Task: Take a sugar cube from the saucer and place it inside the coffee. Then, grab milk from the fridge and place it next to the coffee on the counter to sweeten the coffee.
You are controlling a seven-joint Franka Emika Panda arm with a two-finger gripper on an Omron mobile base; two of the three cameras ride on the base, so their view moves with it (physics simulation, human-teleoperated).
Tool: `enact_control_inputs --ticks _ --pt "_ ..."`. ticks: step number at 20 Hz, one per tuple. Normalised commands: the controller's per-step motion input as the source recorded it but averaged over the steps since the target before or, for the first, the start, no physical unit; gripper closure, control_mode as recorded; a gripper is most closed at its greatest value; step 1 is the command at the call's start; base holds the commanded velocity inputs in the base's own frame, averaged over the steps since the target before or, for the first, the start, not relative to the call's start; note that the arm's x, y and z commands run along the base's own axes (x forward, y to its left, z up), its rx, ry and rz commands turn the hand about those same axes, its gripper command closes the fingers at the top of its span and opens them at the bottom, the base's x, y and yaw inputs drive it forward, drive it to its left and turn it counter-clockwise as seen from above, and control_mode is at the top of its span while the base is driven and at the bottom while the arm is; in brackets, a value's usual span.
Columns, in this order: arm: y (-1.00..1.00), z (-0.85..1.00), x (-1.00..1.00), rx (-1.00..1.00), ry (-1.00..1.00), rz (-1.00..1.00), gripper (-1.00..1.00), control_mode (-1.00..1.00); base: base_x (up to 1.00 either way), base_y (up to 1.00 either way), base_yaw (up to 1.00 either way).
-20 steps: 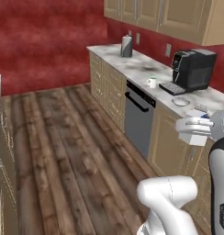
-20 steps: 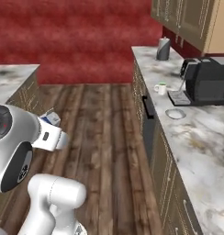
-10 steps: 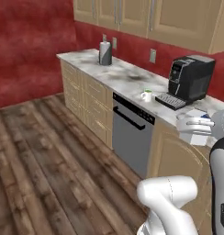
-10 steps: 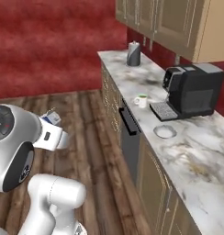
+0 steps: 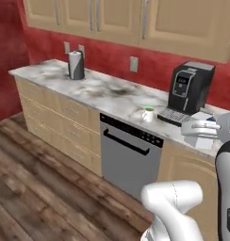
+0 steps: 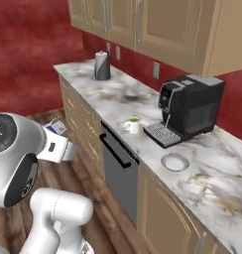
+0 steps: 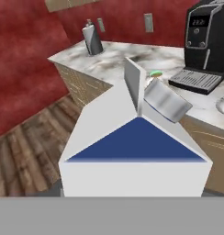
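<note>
My gripper (image 5: 200, 133) is shut on the milk (image 5: 205, 136), a white carton with a dark blue band, and holds it level with the counter (image 5: 112, 94) beside the coffee machine. In the hand view the milk (image 7: 134, 151) covers the lower half, gable top towards the camera. From the right base view the milk (image 6: 57, 128) shows just past my white arm. The coffee (image 5: 148, 114) (image 6: 133, 124), a white mug with a green rim, stands on the counter left of the machine; its rim (image 7: 155, 74) peeks over the carton. The saucer (image 6: 175, 161) lies in front of the machine.
A big black coffee machine (image 5: 190, 89) (image 6: 190, 106) stands against the red wall. A grey canister (image 5: 76, 65) (image 6: 101, 65) sits at the counter's far end. A steel dishwasher (image 5: 128, 157) fronts the cabinets below, tan wall cabinets (image 5: 135, 19) hang above, and the floor (image 5: 36, 188) is dark wood.
Both base views have swung and closed in on the counter, so the base has moved. The milk stays in my gripper, unchanged.
</note>
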Motion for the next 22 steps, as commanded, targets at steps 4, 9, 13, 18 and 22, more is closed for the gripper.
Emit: enact_control_inputs --ticks 4,9,13,18,22 --pt "0.00 0.00 0.00 0.00 0.00 0.00 1.00 1.00 1.00 0.87 -0.61" --pt "0.00 0.00 0.00 0.00 0.00 0.00 1.00 1.00 1.00 0.92 -0.63" --pt "0.00 0.00 0.00 0.00 0.00 0.00 1.00 1.00 1.00 0.92 -0.64" --pt "0.00 0.00 0.00 0.00 0.00 0.00 1.00 1.00 0.97 0.74 -0.65" --pt "0.00 0.00 0.00 0.00 0.00 0.00 1.00 1.00 0.34 0.36 -0.56"
